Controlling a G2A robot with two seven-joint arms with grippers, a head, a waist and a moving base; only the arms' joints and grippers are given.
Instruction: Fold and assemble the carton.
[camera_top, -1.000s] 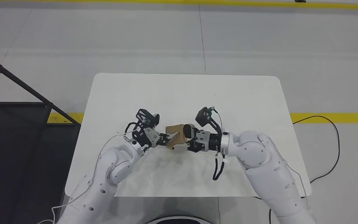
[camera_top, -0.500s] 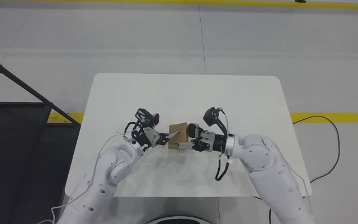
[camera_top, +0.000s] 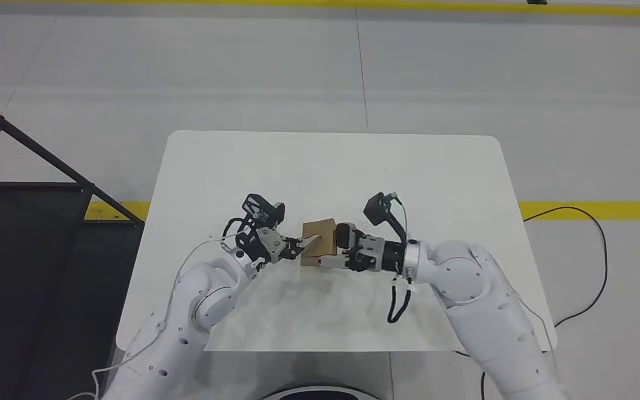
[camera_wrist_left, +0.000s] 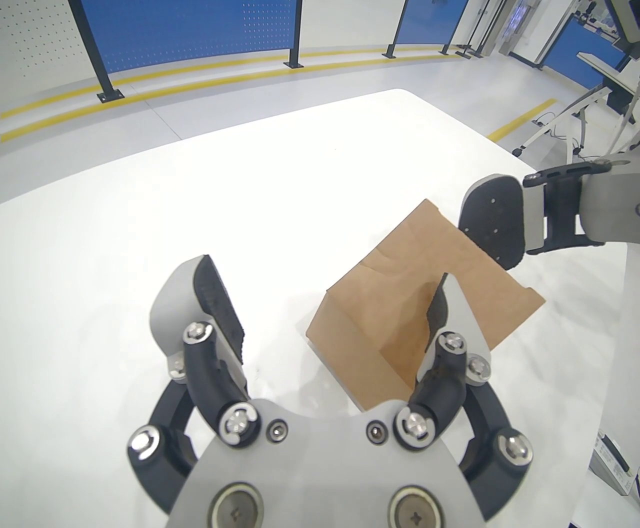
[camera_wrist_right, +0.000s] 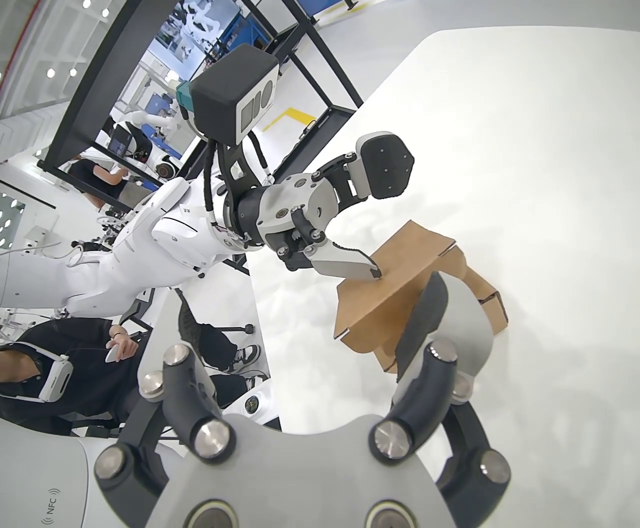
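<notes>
Brown card stock. Item: carton (camera_top: 320, 240), part-formed, lying near the middle of the white bench (camera_top: 450, 180), directly between the two arms.

Change over the last second:
- The right end effector (camera_top: 341, 248) has drawn back toward the robot's right, off the carton's top. It now sits just beside the carton's right-hand end.
- The left end effector (camera_wrist_left: 324, 272) has hardly shifted.
- The carton has gone from a skewed shape to a squarer, box-like outline, and has kept its spot.

Reading: a pressing or creasing step looks finished, and the right arm seems to be clearing for a fresh approach. Assembly is judged incomplete, because the upper panel (camera_wrist_right: 400, 260) stands proud with a gap beneath it and the end flaps look loose.

Condition of end effectors:
- Left: jaws spread wide, gripping nothing. One fingertip (camera_wrist_right: 372, 272) rests on the upper panel, and the other hangs clear of the carton.
- Right: jaws apart, holding nothing. One pad is close against the carton's end, and whether it touches cannot be told.

Count:
- carton: 1
- bench: 1
- end effectors: 2, both empty
</notes>
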